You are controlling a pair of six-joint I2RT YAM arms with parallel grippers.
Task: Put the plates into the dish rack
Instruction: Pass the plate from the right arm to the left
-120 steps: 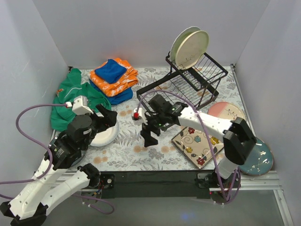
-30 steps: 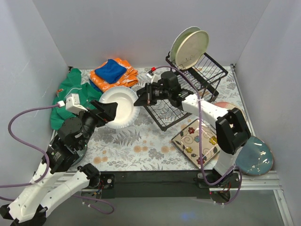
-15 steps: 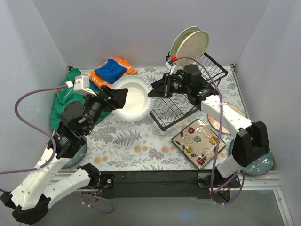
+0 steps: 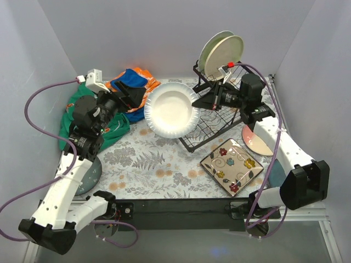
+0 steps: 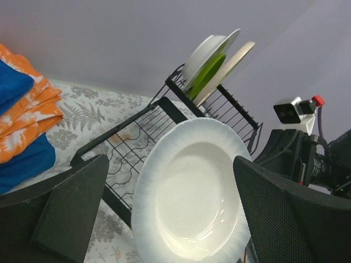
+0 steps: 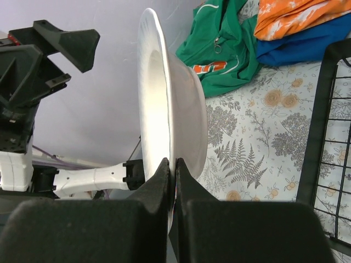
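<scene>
Floral-patterned tabletop (image 4: 153, 164) between pale grey walls filled my overhead view. My right gripper (image 6: 174, 167) was pinched tight on the rim of a white plate (image 4: 171, 111), its two fingers pressed against either face of the edge. That plate was tilted in the air, its hollow face turned up toward the overhead camera, just left of the dish rack (image 4: 211, 131) and overlapping the rack's lower tray as seen from above. My left gripper (image 4: 136, 96) hung just to the plate's left with its fingers spread wide, touching nothing; through its wrist camera I saw the plate framed between them. In the rack's raised far section three plates stood upright together: a second white plate (image 5: 205, 49), a lime green plate (image 5: 207, 76) and a cream plate (image 5: 233, 60). Near the rack, a square flowered plate (image 4: 231, 166) lay flat on the table, with a pink-and-cream plate (image 4: 256, 141) just to its right, partly under the right arm. Folded orange and blue cloths (image 4: 149, 83) and a green garment (image 4: 90, 129) lay at the far left.
</scene>
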